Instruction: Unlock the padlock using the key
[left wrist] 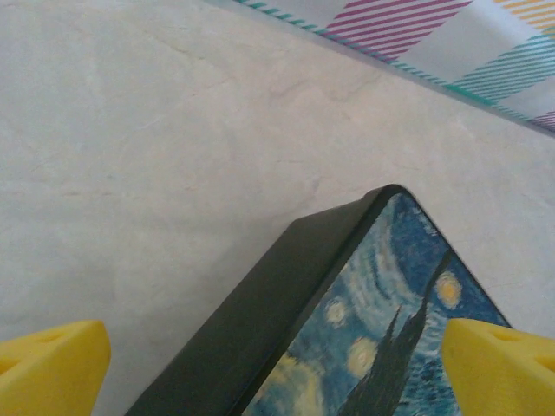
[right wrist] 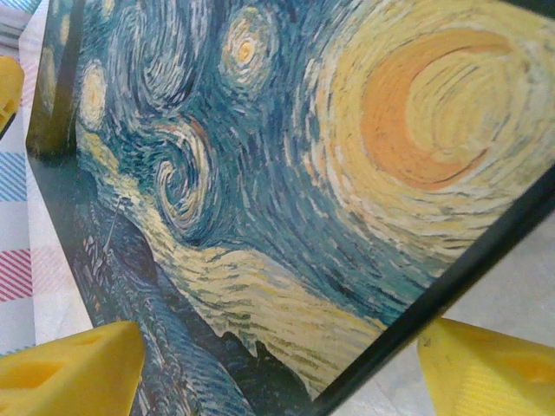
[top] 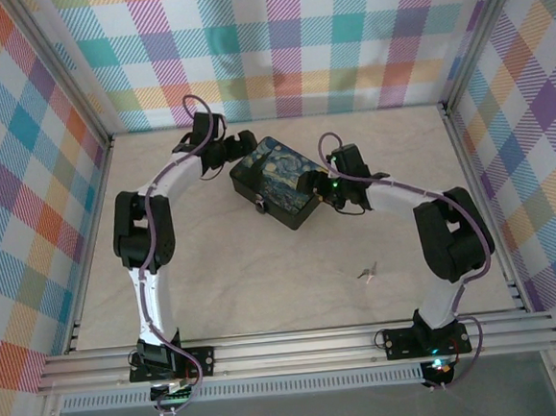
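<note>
The key [top: 367, 273], tiny and grey, lies on the table, near right of the painted box [top: 276, 181]. A tiny pale metal piece, apparently the padlock [top: 259, 208], sits on the box's near-left side. My left gripper [top: 238, 154] is at the box's far-left corner, its yellow fingers [left wrist: 52, 364] spread wide around the corner of the box [left wrist: 260, 321]. My right gripper [top: 329, 190] is at the box's right end, also open. One of its fingers [right wrist: 69, 373] shows over the night-sky lid [right wrist: 260, 173] and the other [right wrist: 490, 373] beyond the lid's dark edge.
The box stands askew in the middle of the pale table [top: 264, 276]. Plaid walls [top: 275, 44] close in the back and both sides. An aluminium rail [top: 299, 346] runs along the near edge, carrying both arm bases.
</note>
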{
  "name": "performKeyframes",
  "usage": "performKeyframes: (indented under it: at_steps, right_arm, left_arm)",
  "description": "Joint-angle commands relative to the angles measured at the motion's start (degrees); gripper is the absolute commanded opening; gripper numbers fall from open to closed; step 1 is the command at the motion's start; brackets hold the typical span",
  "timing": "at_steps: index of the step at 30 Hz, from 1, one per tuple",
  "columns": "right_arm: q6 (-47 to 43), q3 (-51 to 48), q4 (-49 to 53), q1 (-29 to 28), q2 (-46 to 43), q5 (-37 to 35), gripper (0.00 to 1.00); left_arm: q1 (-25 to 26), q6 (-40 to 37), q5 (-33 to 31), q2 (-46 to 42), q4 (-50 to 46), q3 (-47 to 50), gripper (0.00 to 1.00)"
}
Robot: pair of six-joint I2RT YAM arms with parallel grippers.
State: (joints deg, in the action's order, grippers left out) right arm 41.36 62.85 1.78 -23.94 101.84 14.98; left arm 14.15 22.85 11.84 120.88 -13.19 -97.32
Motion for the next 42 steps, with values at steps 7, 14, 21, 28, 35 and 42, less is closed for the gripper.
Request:
performKeyframes:
  at_steps: [7, 14, 21, 28, 35, 42]
  right_arm:
    - [-5.5, 8.5, 6.3, -0.4, 5.3, -0.7, 0.79]
    - [-12.3, 18.4, 11.6, -0.5, 10.7, 4.1, 0.82]
    - [-15.8, 19.9, 9.4, -0.6, 12.8, 3.4, 0.85]
    - [-22.0, 17.6, 16.0, 1.4, 4.8, 1.9, 0.88]
    - [-17.3, 7.6, 12.9, 1.5, -1.1, 5.8, 0.79]
    - [-12.7, 6.6, 11.0, -1.6, 1.3, 0.5, 0.63]
  left_arm:
    - [-0.4, -0.7, 5.2, -7.1, 5.9, 11.6, 0.96]
    - [0.7, 5.0, 2.8, -25.5, 8.7, 32.0, 0.97]
    - [6.4, 11.1, -4.7, -38.9, 7.2, 46.1, 0.99]
    - [6.8, 4.5, -14.7, -43.7, -9.3, 42.4, 0.99]
    - [6.4, 2.6, -16.4, -40.8, -12.0, 37.5, 0.99]
    - [6.5, 5.5, -17.7, -34.2, -7.7, 34.2, 0.96]
